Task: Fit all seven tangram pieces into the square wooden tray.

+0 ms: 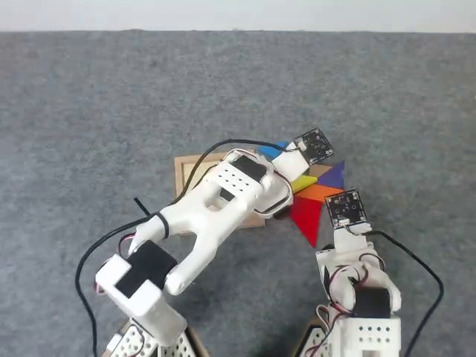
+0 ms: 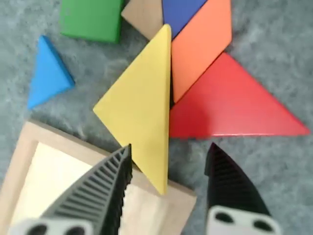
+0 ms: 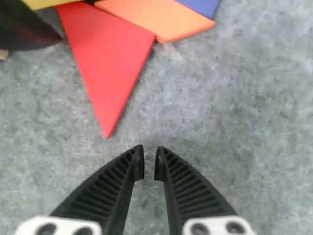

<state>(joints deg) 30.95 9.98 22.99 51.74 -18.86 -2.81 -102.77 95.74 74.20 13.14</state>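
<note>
My left gripper (image 2: 170,147) is open over a corner of the square wooden tray (image 2: 22,152). The yellow triangle (image 2: 139,105) lies between its fingers, one tip resting on the tray's rim. Touching the yellow piece are the large red triangle (image 2: 230,105) and the orange parallelogram (image 2: 200,44). Beyond lie a small blue triangle (image 2: 49,73), a green piece (image 2: 90,19), a dark blue piece (image 2: 181,12) and a wood-coloured piece (image 2: 144,17). My right gripper (image 3: 149,154) is slightly open and holds nothing, hovering over bare carpet just off the red triangle's (image 3: 110,54) sharp tip.
Grey carpet covers the table. In the high view the left arm (image 1: 216,201) lies across the tray (image 1: 195,165) and hides most of it. The pieces cluster by the tray's right side, around the red triangle (image 1: 306,216). Open carpet lies all around.
</note>
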